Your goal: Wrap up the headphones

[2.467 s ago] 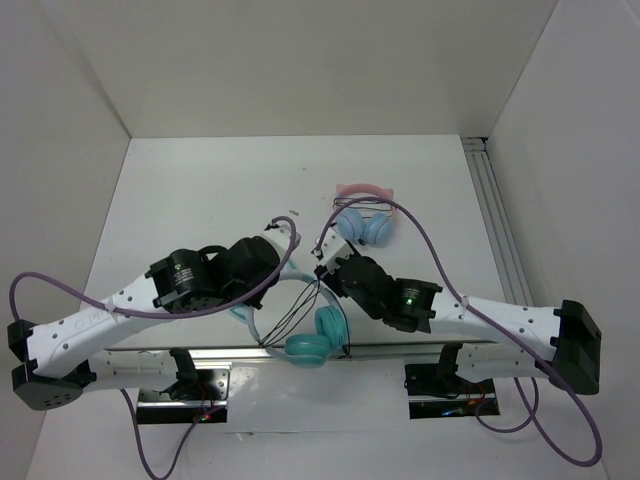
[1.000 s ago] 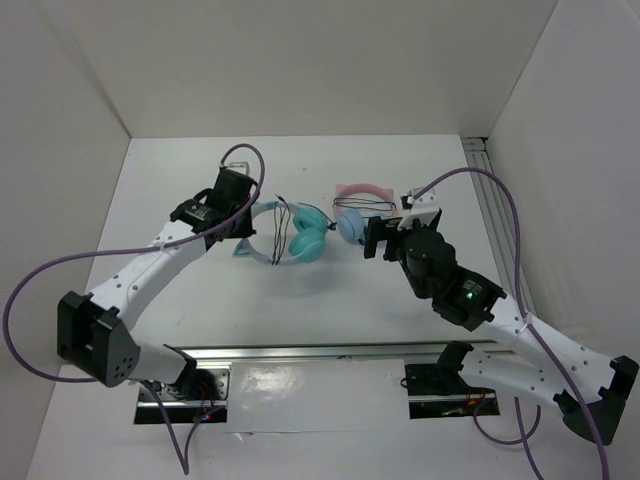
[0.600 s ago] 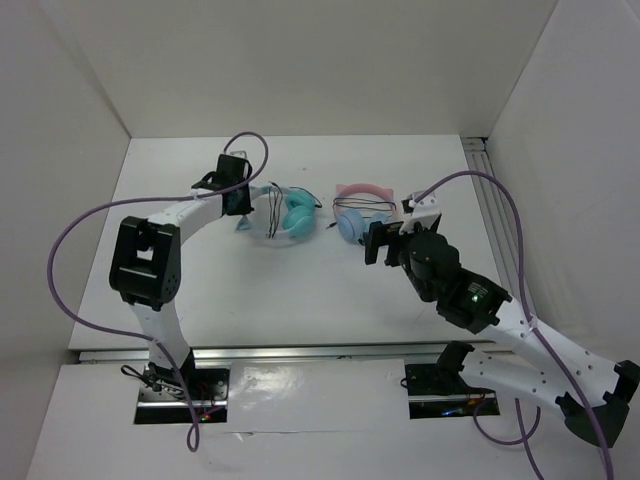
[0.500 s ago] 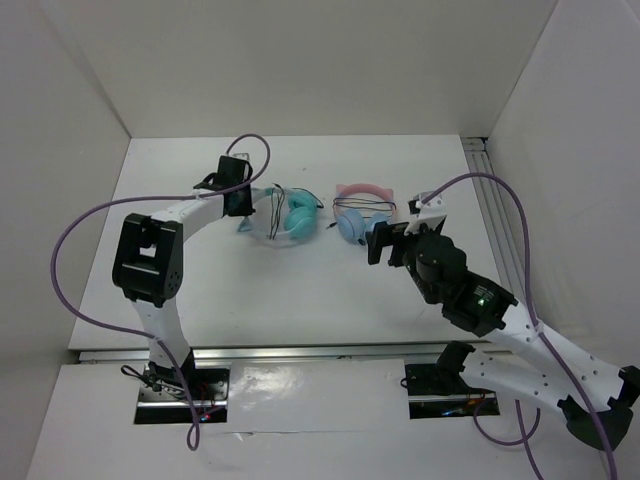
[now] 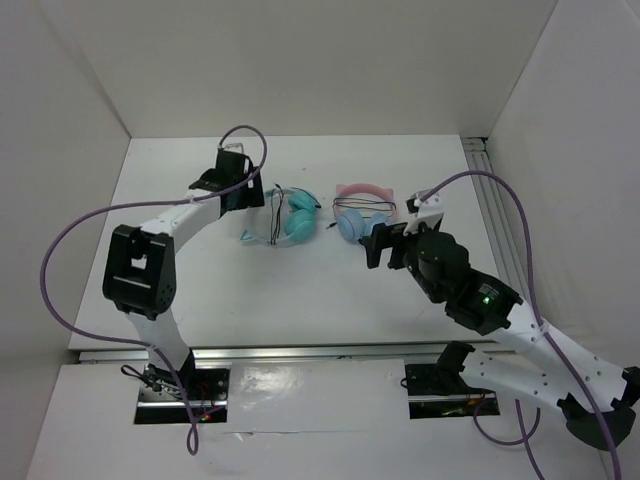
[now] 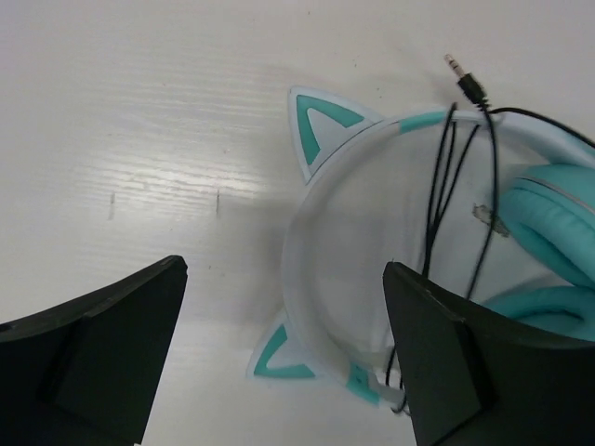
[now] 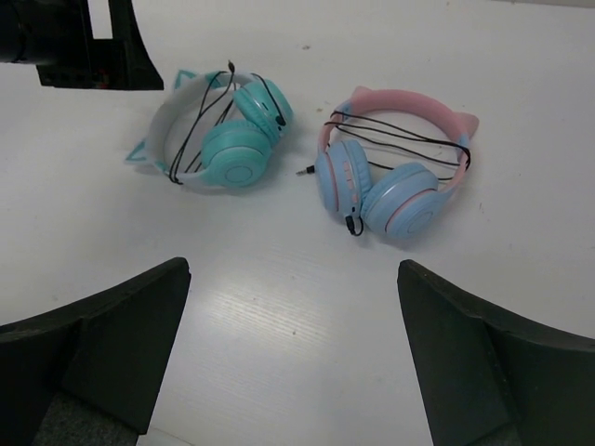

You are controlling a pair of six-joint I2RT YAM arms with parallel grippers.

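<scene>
At far middle of counter (image 5: 300,300), teal headphones (image 5: 285,222) lay flat and free, black cable (image 6: 465,186) looped across headband to keep it tidy. Wrap judged done. Left claw (image 5: 240,195) hung just above band, spread wide, gripping nothing. Right claw (image 5: 378,245), also wide open and empty, hovered near pink pair (image 5: 362,215). Left wrist view showed plug (image 6: 462,76) loose beyond band. Right wrist view showed both pairs side by side, apart.

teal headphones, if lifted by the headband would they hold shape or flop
The headphones have a hoop-like headband, so they probably hold shape. The thin cable is only looped loosely across it and may slide off or dangle.
</scene>
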